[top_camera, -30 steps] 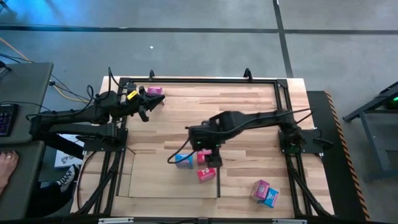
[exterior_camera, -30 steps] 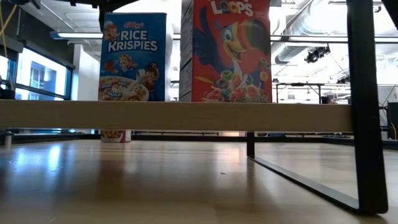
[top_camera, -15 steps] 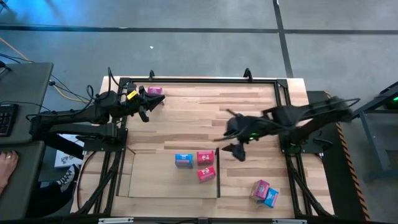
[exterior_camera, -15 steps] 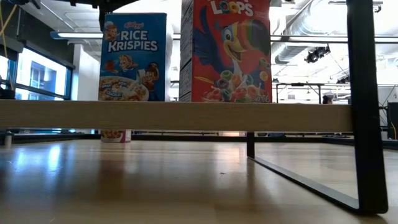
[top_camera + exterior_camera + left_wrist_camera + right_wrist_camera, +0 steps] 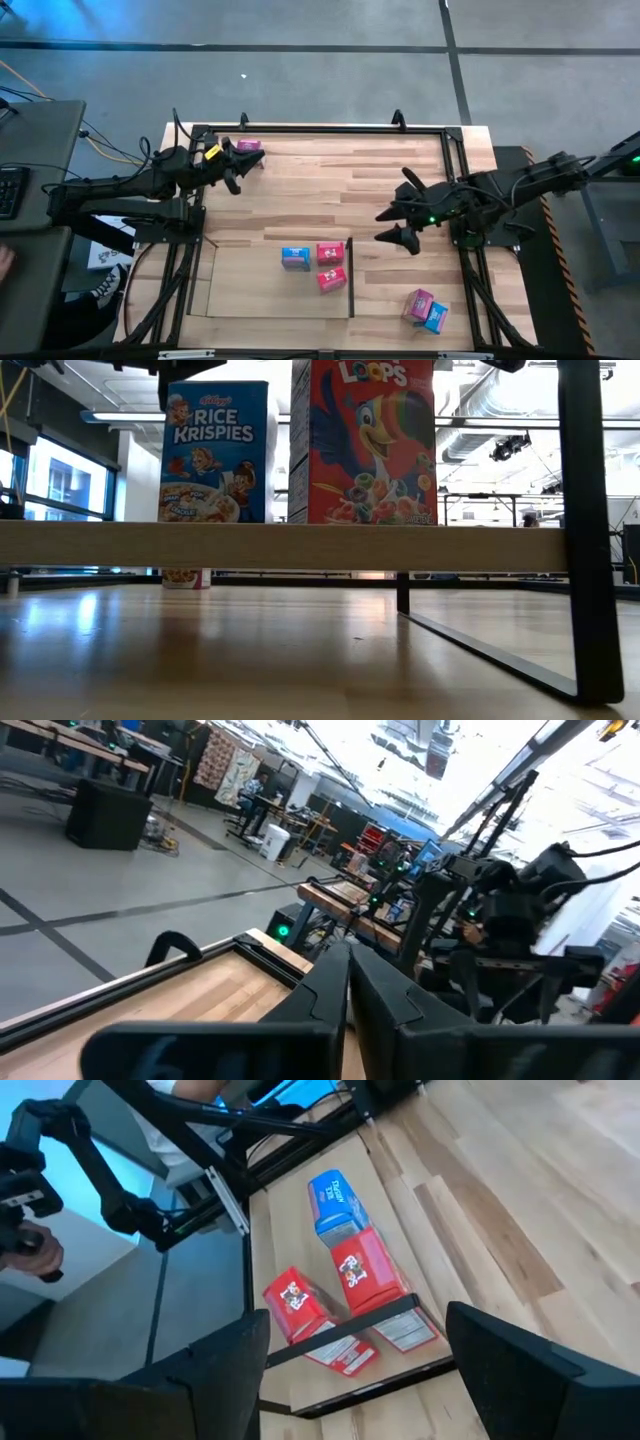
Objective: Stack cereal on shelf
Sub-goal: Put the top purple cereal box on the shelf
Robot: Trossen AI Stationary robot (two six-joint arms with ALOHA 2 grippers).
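Cereal boxes lay scattered: a blue box (image 5: 295, 258) and two red boxes (image 5: 331, 266) on the shelf (image 5: 250, 290), against its right wall. Right end effector (image 5: 398, 223) hung over bare tabletop (image 5: 320, 190) just right of that wall, fingers spread wide, holding nothing. Its wrist view alone showed the blue box (image 5: 333, 1202) touching one red box (image 5: 366, 1285) end to end, the other red box (image 5: 312, 1320) beside them. High view showed a pink and blue pair (image 5: 424, 309) near the front right corner and a pink box (image 5: 249, 146) at the back left. Left end effector (image 5: 234, 166) sat by that pink box, fingers (image 5: 340, 995) pressed together, empty. Low view showed two boxes (image 5: 300, 445) standing on the shelf edge (image 5: 280, 546) and, under the board, the bottom of a third on the table behind.
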